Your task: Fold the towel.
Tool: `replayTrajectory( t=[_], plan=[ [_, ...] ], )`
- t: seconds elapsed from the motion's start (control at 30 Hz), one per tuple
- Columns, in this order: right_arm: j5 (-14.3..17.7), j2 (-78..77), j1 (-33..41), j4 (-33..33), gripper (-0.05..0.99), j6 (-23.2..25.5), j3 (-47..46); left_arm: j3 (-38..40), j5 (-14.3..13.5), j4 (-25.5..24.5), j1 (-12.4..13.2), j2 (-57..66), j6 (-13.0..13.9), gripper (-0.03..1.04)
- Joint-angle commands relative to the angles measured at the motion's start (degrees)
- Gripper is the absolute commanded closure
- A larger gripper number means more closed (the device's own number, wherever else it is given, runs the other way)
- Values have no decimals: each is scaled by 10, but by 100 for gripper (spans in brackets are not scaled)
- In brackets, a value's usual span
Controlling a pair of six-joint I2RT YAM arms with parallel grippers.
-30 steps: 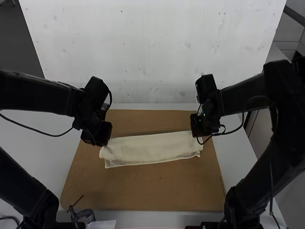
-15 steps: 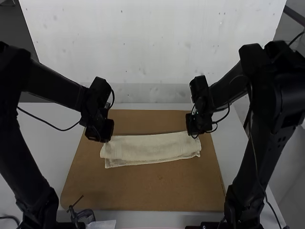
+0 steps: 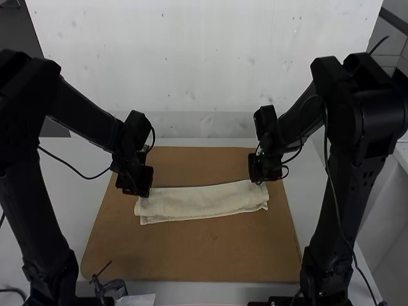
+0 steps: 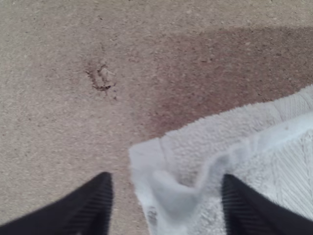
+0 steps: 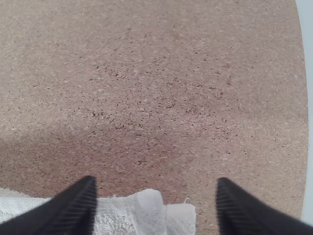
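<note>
The cream towel (image 3: 204, 203) lies folded in a long narrow strip across the brown board. At the strip's left end my left gripper (image 3: 143, 192) is low over the far corner. In the left wrist view, the left gripper (image 4: 166, 188) is open, with a raised bit of the towel (image 4: 244, 161) between its fingers. My right gripper (image 3: 259, 181) is at the far corner of the strip's right end. The right wrist view has the right gripper (image 5: 155, 191) open too, around a raised ridge at the end of the towel (image 5: 110, 215).
The brown board (image 3: 191, 255) extends around the towel on a white table (image 3: 67, 172). A dark metal clamp (image 3: 113, 287) sits at the board's near left corner, beside a pale flat piece (image 3: 139, 299). A whitish wall (image 3: 210, 70) rises behind the table.
The towel's far edge has shifted slightly toward the arms' bases, leaving the strip a little narrower. The right gripper moved slightly left, then stayed near the corner; the left gripper shifted slightly right and nearer.
</note>
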Motion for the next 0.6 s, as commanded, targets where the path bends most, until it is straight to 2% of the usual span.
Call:
replayTrajectory(
  t=[0.0,0.07,0.2,0.3,0.37,0.43,0.57],
  plan=[
    [-39,-35,-34,-21,8,48,16,36,15,-17,35,-17,10,-1],
    [-48,-55,-44,-37,8,59,16,36,29,-22,54,-40,12,0],
    [-70,-84,-60,-99,8,73,15,26,31,-30,69,-92,15,0],
    [-85,-82,-67,-154,9,79,18,13,31,-31,71,-130,17,0],
    [-118,-66,-76,-190,9,83,24,6,38,-32,70,-148,19,0],
    [-126,-39,-77,-220,9,86,32,1,44,-37,68,-157,19,0],
    [-126,2,-75,-187,9,90,21,-8,44,-37,66,-172,17,0]
  ],
)
